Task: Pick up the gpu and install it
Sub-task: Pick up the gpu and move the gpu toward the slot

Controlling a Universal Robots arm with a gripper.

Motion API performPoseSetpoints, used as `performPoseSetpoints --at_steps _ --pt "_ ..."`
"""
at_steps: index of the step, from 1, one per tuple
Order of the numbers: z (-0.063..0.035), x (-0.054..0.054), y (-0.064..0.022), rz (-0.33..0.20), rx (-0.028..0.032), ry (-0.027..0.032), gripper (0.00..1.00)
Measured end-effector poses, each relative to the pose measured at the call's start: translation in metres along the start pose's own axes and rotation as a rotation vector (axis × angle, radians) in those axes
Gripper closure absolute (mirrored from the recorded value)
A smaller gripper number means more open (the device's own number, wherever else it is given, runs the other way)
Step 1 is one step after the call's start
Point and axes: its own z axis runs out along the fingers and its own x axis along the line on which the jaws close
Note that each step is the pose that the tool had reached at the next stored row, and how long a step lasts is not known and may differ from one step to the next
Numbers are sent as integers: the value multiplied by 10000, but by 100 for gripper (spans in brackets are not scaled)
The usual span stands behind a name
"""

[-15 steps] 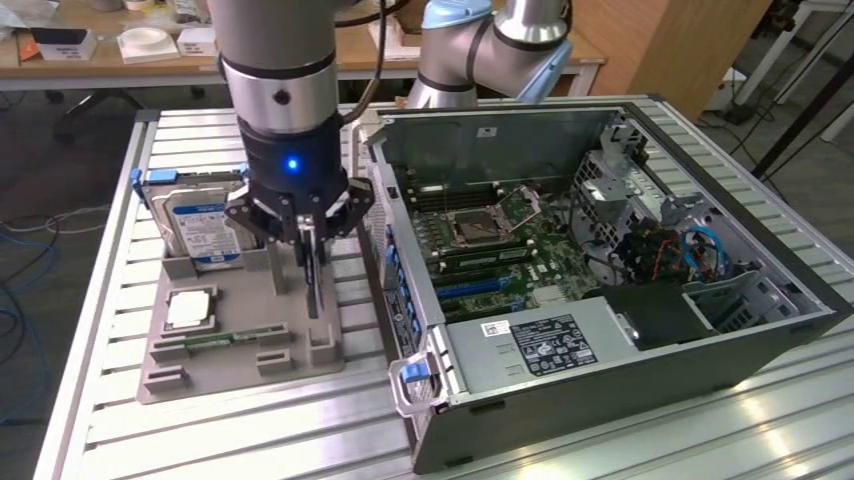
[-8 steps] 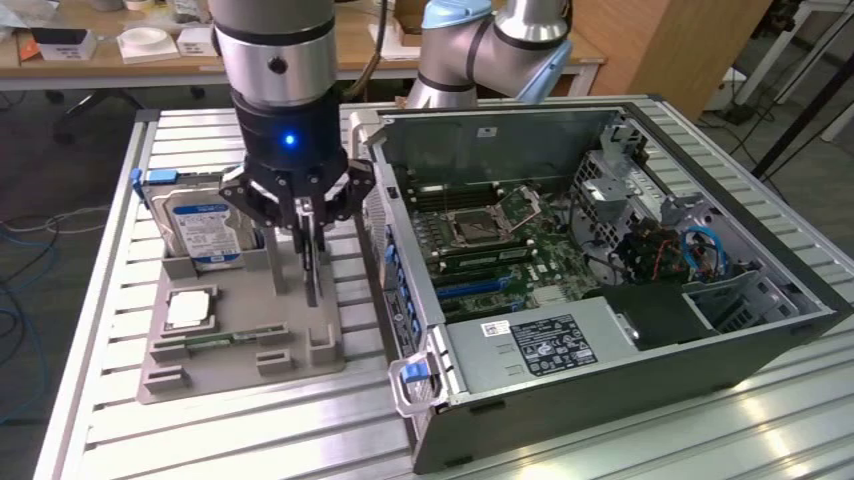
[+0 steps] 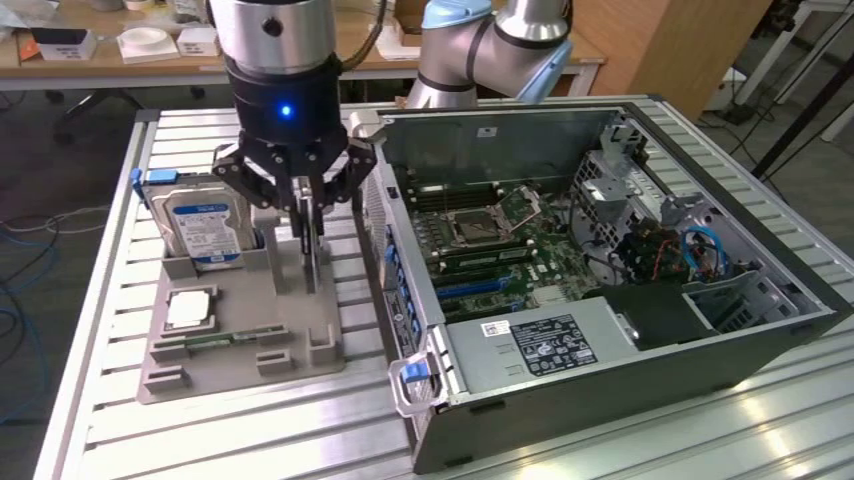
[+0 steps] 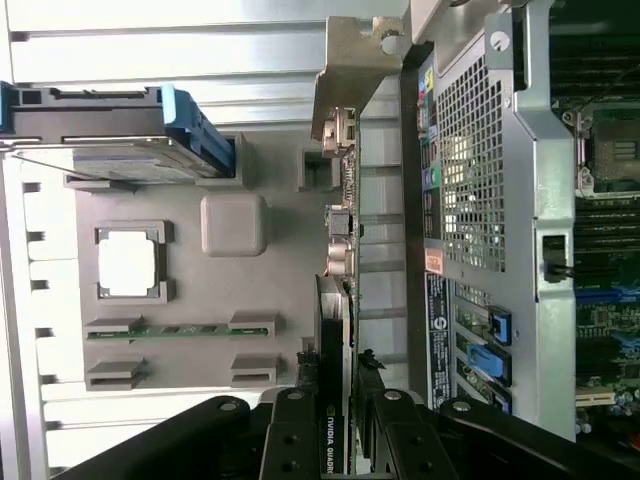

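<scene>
Upright in the air above the holder tray's (image 3: pixel 234 365) edge nearest the computer case (image 3: pixel 694 350), the gpu (image 3: pixel 311 262) (image 4: pixel 338 300) hangs with the gripper's (image 3: pixel 308 215) (image 4: pixel 338 420) fingers (image 4: pixel 290 430) closed narrow on its upper edge; the tray carries a hard drive (image 3: pixel 200 225) on end, a processor (image 3: pixel 190 308) and a memory stick (image 3: pixel 220 340); the open case stands just beside.

The gpu's (image 3: pixel 311 252) upper edge is being masked by the gripper (image 3: pixel 310 206); the arm (image 3: pixel 274 40) is being cropped at the exterior view's twelve o'clock edge.
</scene>
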Motion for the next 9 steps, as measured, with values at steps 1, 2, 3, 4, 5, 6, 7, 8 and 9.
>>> performPoseSetpoints --at_steps 1,2,3,4,5,6,7,8,9 --pt "-35 -1 1 0 1 -1 74" --pt "-69 -2 2 0 0 -3 74" --pt "-108 -3 2 0 -1 -5 74" --pt "-154 -4 4 -1 0 -7 74" --pt "-197 -5 5 -1 -1 -9 74" --pt "-240 -7 6 -1 -1 -12 74" --pt "-283 -8 7 -1 -1 -15 74" --pt "-322 -9 8 -1 -1 -17 74" --pt "-358 -10 9 -1 -1 -18 74"
